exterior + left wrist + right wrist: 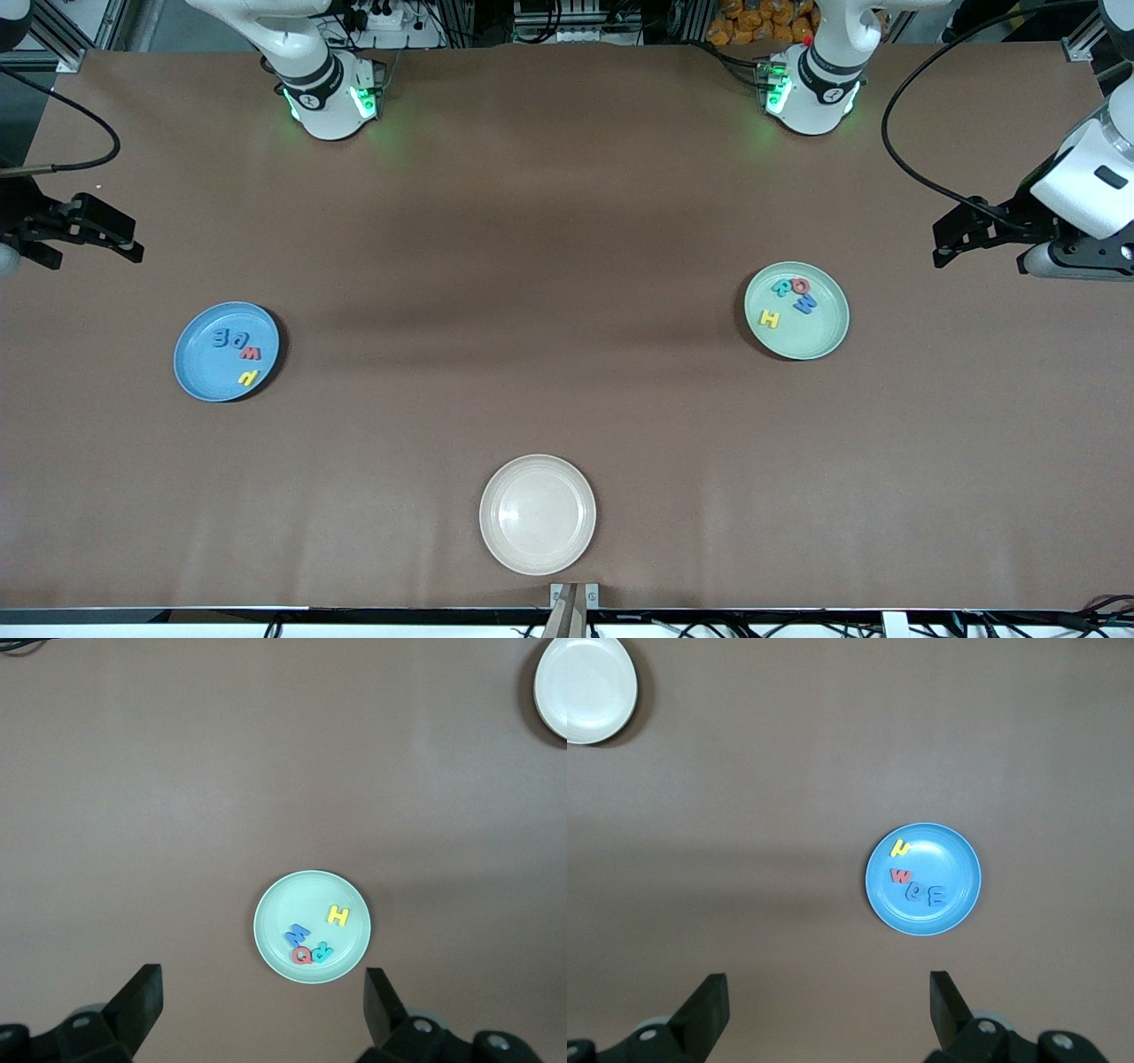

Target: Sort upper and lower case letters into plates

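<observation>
Brown paper covers the bench point(567, 266), and sorting looks finished: four capitals lie in the mint plate point(819, 341) toward the left arm's end, four small letters in the blue plate point(199, 363) toward the right arm's, one cream plate point(538, 514) bare. Left end effector point(261, 1001) and right end effector point(828, 1005) hang spread apart, holding nothing; no further move seems needed.

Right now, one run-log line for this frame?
state: sorted | green plate: H, R, Q, W | blue plate: m, e, w, n | white plate: bare | left gripper: open, waiting | right gripper: open, waiting
</observation>
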You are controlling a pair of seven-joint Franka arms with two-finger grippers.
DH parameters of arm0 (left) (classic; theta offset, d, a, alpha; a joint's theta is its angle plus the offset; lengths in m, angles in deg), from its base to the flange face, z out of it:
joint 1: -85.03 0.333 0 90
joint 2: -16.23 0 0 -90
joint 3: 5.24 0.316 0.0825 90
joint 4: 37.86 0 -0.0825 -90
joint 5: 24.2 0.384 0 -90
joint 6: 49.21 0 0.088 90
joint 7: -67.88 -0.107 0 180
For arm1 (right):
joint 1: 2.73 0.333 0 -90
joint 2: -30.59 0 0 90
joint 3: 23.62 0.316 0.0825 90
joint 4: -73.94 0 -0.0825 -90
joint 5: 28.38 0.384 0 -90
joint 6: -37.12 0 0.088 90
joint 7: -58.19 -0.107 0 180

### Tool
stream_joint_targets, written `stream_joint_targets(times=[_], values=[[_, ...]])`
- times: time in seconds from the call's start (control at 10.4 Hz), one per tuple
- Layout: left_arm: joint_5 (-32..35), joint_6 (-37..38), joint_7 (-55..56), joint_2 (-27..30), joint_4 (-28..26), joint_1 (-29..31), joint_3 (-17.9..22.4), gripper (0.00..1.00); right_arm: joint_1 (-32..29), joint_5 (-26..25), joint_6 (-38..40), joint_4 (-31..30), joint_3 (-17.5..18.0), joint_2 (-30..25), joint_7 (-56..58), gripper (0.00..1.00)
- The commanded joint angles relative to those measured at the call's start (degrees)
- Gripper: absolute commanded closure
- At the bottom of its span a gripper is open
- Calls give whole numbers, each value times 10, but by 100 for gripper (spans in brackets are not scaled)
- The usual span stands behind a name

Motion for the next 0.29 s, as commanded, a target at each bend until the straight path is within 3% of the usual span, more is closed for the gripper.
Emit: stream_joint_targets(times=[0.0, 0.19], values=[[14, 3, -5, -5, 15, -7, 6, 0, 4, 0, 12, 12, -5, 2, -5, 0], [14, 3, -6, -4, 15, -7, 6, 0, 3, 0, 13, 12, -5, 1, -7, 0]])
